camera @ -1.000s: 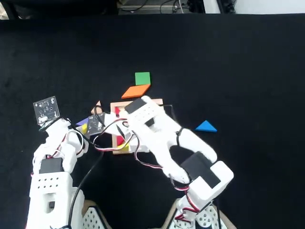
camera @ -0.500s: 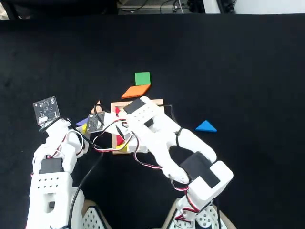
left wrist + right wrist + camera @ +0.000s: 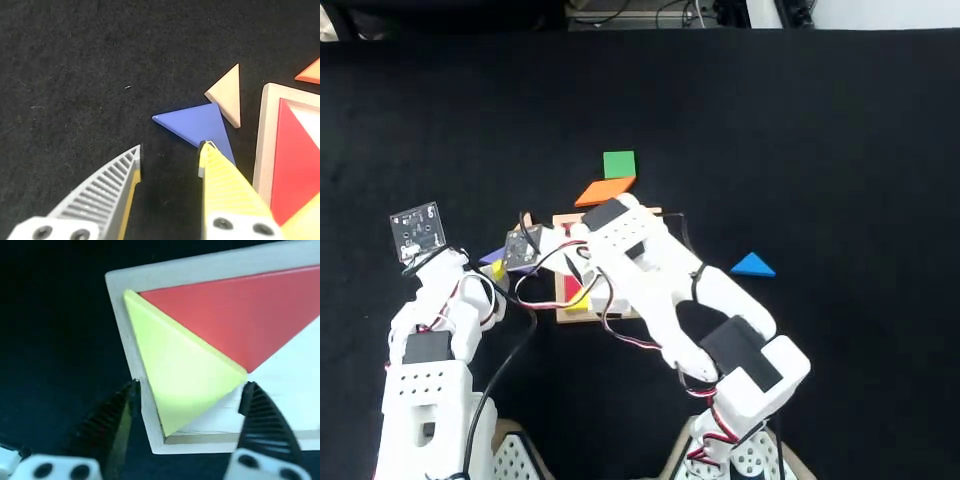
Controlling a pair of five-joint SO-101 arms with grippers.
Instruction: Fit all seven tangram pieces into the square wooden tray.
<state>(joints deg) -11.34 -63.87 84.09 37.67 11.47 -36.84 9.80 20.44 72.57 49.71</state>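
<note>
Between the open fingers of the right tool (image 3: 190, 386), yellow triangle (image 3: 175, 375) sits in tray (image 3: 200, 262) corner, touching red triangle (image 3: 240, 310); left tool (image 3: 171, 150) released, blue triangle (image 3: 192, 125) just ahead.

From well above, the high camera looks down over the black worktop (image 3: 820, 120). The left wrist camera sights closely along the left claw (image 3: 170, 147), the right along the right claw (image 3: 190, 385); all three share the square wooden tray (image 3: 262, 130).

Tray (image 3: 263, 140) mid-table, pieces in and around it.
Inside its near-left corner, a corner triangle (image 3: 185, 375) touches a second triangle (image 3: 240, 310); just left lie a near triangle (image 3: 197, 125) and far triangle (image 3: 227, 95); behind, parallelogram (image 3: 605, 191) then square (image 3: 619, 164); well right, a lone triangle (image 3: 753, 265).
</note>
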